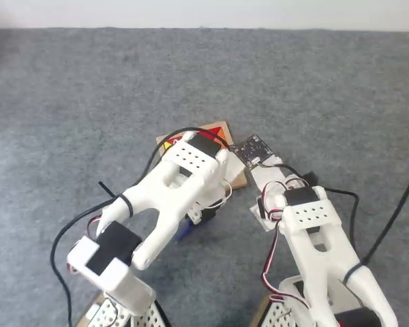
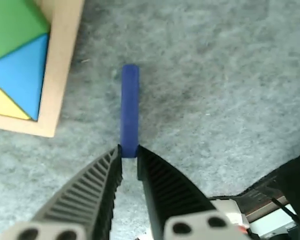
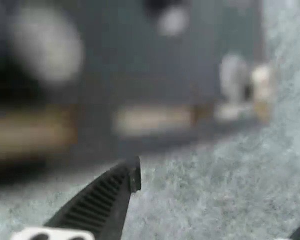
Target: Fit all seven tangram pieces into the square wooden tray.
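L gripper (image 2: 129,150) is clamped on the near end of the dark blue flat tangram piece (image 2: 130,105), which stands on edge on the cloth just beside the square wooden tray (image 2: 60,65), outside its rim. A green piece (image 2: 15,25), a light blue triangle (image 2: 20,75) and a yellow piece (image 2: 2,102) already sit in the tray. R gripper (image 3: 220,200) is low over the cloth w/ jaws apart, nothing btwn them.

Risks, as I judge them:
- Grip is only on the piece's tip, so it could swivel or slip out when lifted.
- Held on edge, it must be turned flat to seat. If not, it prob. lands on the rim or on top of the other pieces and knocks them askew.
- Can't tell which gap is left for it, so a wrong angle would jam.
- In the high view both arms crowd the tray, w/ loose black cables (image 1: 150,160) that could snag.

Surface is grey carpet-like cloth (image 1: 293,82), so pieces will drag, not slide. A pale strip (image 1: 204,12) runs behind the far edge.
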